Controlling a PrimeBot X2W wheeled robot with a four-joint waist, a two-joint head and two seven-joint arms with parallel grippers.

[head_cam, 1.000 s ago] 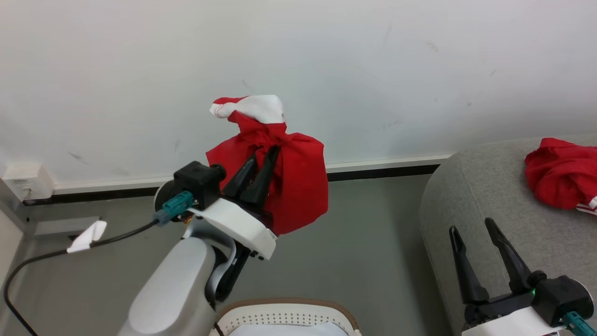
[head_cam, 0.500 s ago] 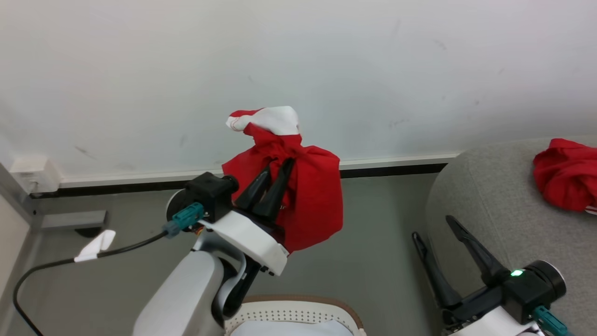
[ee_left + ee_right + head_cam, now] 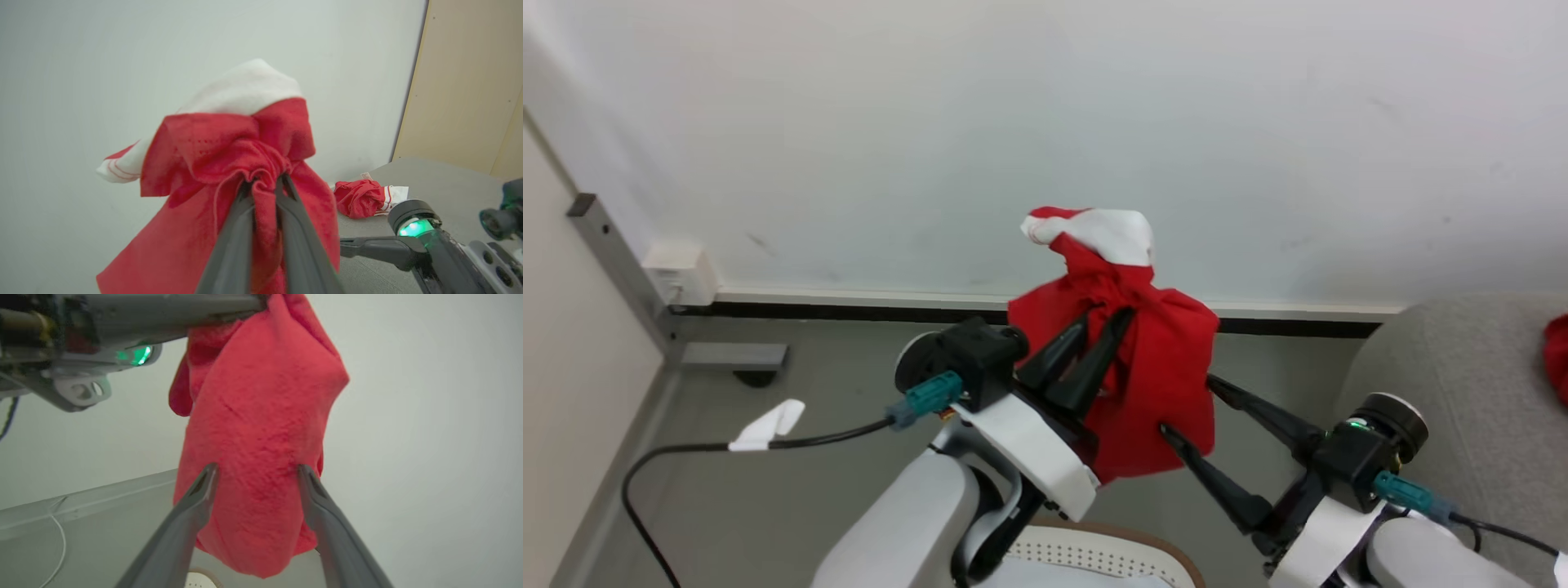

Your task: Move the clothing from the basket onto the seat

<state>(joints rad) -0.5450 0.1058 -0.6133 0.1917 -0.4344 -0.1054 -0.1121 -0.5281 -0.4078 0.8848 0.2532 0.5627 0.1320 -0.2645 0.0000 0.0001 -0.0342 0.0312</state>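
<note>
My left gripper (image 3: 1107, 315) is shut on a bunched red garment with a white panel (image 3: 1152, 367), part of the clothing, and holds it up in the air before the wall. In the left wrist view the cloth (image 3: 229, 163) is pinched between the left gripper's (image 3: 265, 183) fingers. The right gripper (image 3: 1188, 404) is open and points left, its fingertips at either side of the garment's hanging lower part (image 3: 257, 490). The basket's brown rim (image 3: 1147, 541) shows at the bottom edge. Another red garment (image 3: 363, 198) lies on the grey seat (image 3: 1445, 359).
A white wall with a dark skirting strip (image 3: 849, 311) stands behind. A black cable with a white tag (image 3: 768, 425) crosses the grey floor at left, near a wall box (image 3: 682, 269) and a metal post (image 3: 621, 269).
The head camera has turned, shifting the scene. My right gripper has swung from pointing up beside the seat to pointing left at the hanging garment. The left gripper keeps its hold.
</note>
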